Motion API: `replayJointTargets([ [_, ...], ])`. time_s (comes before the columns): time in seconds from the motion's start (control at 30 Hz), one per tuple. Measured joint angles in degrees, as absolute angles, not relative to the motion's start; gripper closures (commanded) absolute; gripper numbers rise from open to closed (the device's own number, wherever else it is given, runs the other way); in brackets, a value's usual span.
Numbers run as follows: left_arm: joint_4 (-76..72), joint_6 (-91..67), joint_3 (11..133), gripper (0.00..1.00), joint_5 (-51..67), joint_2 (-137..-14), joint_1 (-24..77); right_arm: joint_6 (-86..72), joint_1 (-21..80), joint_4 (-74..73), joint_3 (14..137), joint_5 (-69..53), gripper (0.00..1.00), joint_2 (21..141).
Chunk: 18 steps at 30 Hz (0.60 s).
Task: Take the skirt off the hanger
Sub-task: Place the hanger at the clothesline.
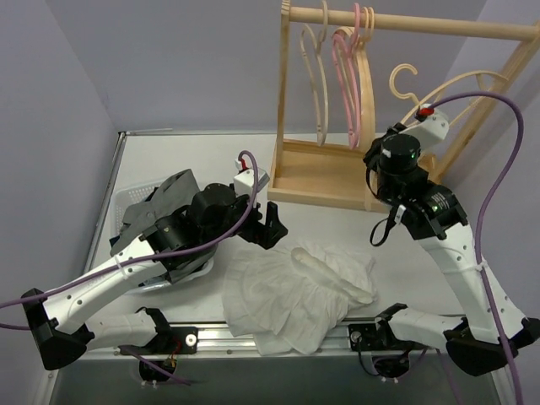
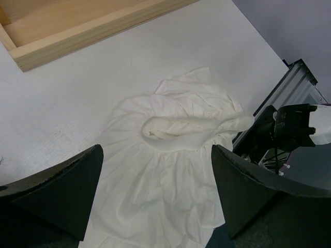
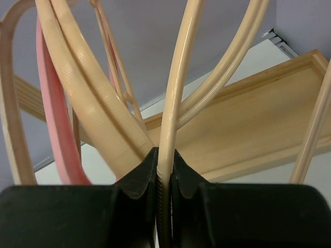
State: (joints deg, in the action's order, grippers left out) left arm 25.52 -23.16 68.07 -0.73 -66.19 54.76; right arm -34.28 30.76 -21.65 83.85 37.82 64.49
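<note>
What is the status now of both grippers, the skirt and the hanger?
Left gripper open above the white skirt. Right gripper shut on the wooden hanger, bare. White skirt off it, spread on the table, front middle.

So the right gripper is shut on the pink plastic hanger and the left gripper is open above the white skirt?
No: the right wrist view shows the right gripper shut on a pale wooden hanger; the left gripper is open above the white skirt.

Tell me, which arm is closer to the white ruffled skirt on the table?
Left. The left gripper hangs open right beside the white ruffled skirt; the right gripper is off at the rack, shut on a pale wooden hanger.
</note>
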Motion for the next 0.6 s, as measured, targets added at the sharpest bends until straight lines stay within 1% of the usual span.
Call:
replayJointTargets([
  [0.1,25.50,-23.09,67.26,0.06,-0.60,-65.49,54.76,-32.86,24.91,-19.68,86.50,28.64,1.00,68.07],
  [0.33,25.52,-22.98,66.28,0.06,1.26,-65.47,54.76,-33.71,19.90,-16.82,88.29,10.50,1.00,71.42],
  [0.6,25.52,-22.68,65.91,0.06,3.25,-65.65,54.76,-38.22,5.06,-12.53,90.67,-7.40,1.00,72.01],
])
